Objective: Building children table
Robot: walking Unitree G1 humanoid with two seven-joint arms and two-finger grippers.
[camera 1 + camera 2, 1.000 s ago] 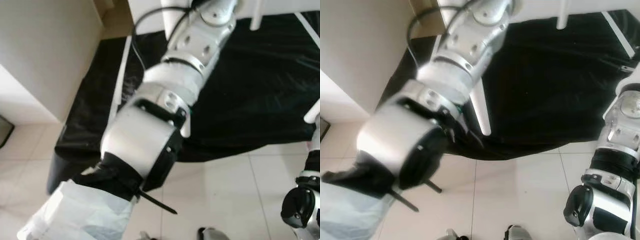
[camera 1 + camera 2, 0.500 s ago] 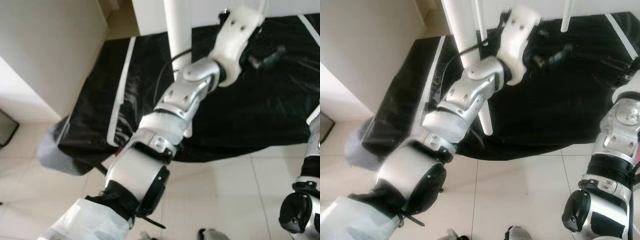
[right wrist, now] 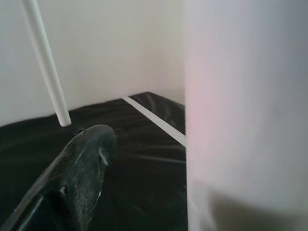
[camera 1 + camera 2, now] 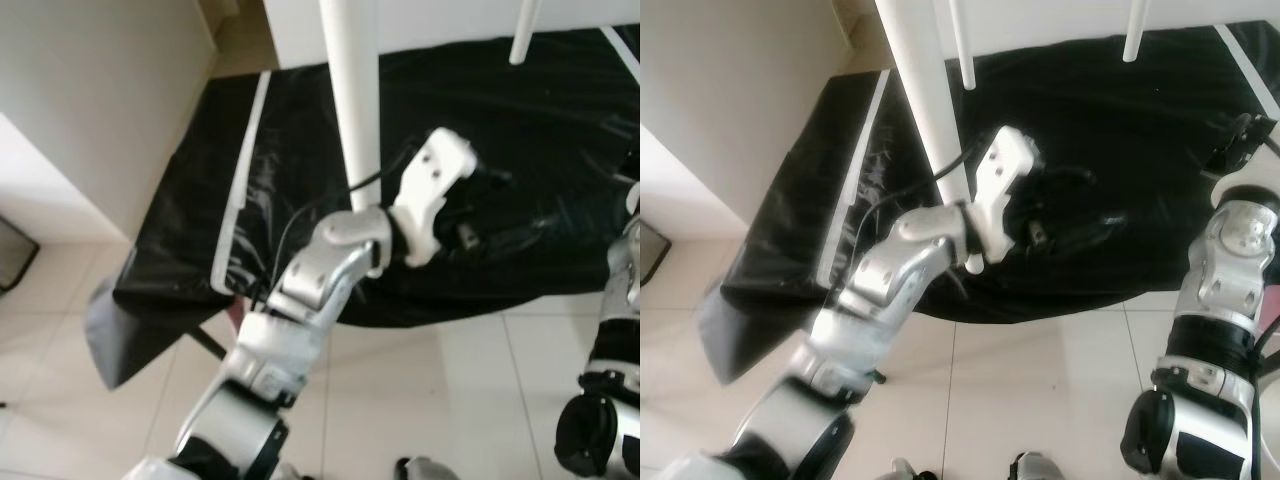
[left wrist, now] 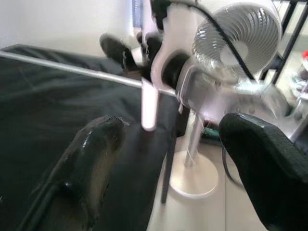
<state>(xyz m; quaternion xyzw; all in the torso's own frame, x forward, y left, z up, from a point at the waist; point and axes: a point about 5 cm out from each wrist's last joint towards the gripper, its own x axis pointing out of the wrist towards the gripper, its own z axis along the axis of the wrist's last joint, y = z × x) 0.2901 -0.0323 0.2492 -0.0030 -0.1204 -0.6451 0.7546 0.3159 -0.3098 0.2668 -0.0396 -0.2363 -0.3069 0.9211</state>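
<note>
three white legs showed: the thick table leg stood over the black sheet, two thin ones behind. it looked stiff, light and slick, so i'd grab mid-shaft. left gripper hung spread, empty, beside it. right gripper sat right against a blurry white post, couldn't tell its fingers. open room to the right; sheet edge close.

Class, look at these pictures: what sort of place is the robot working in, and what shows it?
Probably a room in a home: pale floor tiles, a standing fan, and a black sheet spread out under white table legs.
</note>
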